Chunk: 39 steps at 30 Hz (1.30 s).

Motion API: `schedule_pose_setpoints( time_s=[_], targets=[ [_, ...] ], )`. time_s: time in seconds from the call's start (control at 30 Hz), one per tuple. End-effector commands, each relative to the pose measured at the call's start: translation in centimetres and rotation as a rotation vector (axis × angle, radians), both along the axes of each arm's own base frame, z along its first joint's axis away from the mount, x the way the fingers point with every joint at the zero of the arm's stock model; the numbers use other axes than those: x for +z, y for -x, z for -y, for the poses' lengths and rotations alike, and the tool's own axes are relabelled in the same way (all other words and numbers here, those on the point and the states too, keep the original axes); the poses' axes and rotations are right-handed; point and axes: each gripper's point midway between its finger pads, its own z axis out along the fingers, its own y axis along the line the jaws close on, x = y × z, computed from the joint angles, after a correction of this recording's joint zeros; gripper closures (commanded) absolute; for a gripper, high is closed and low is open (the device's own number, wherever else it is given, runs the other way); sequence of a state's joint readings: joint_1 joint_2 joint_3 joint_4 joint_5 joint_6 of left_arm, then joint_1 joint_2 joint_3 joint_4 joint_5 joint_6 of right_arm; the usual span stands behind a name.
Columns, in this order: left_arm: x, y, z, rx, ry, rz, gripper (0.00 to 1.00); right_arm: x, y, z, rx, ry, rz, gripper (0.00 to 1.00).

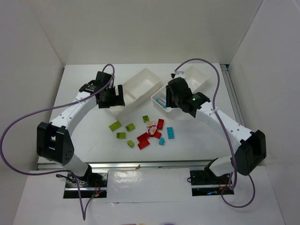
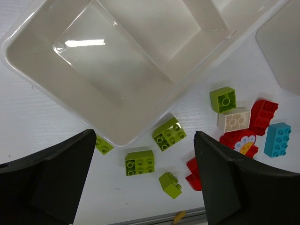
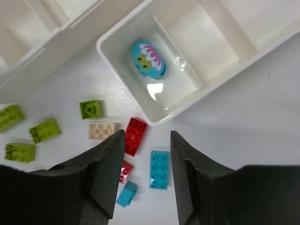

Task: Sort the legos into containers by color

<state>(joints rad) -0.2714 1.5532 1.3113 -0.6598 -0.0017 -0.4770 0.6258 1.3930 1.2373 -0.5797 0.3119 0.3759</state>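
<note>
Two trays [image 1: 140, 83] [image 1: 198, 76]. Five green bricks [image 2: 139, 162], one beige brick [image 2: 234, 120]. Three cyan bricks: two on the tabletop [image 1: 192, 150] [image 3: 160, 169] [image 3: 126, 194], and one rounded piece in a tray [image 3: 148, 60]. Red bricks [image 3: 135, 136] bunch together: at least three, exact count unclear.

A robotics lab cell: plain white walls [image 1: 150, 28] box in a white table [image 1: 197, 150].

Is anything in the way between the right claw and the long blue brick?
Nothing visible. The open right claw points down at the long cyan brick, which shows right between its jaws. A red brick lies nearby, off to one side, not in between.
</note>
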Motion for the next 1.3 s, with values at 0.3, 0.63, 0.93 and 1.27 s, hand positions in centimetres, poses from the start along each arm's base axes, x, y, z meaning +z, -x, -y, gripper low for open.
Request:
schedule_pose_setpoints(
  time_s=[0.3,0.63,0.93,1.27],
  targets=[
    [0.0,0.3,-0.2,0.022,-0.008,-0.011,0.04,-12.4,7.8,1.3,0.071,0.062,-0.289,0.12],
    [-1.0,1.0,-0.1,0.013,-0.016,-0.038,0.04,-17.1,7.1,-0.4,0.12,0.061,-0.343,0.22],
    [-0.5,0.7,0.3,0.012,0.006,-0.025,0.04,-14.4,6.8,0.9,0.089,0.097,-0.292,0.7],
    [-1.2,0.6,1.0,0.004,0.017,-0.042,0.04,-3.3,2.8,0.6,0.016,0.04,-0.076,0.69]
  ],
)
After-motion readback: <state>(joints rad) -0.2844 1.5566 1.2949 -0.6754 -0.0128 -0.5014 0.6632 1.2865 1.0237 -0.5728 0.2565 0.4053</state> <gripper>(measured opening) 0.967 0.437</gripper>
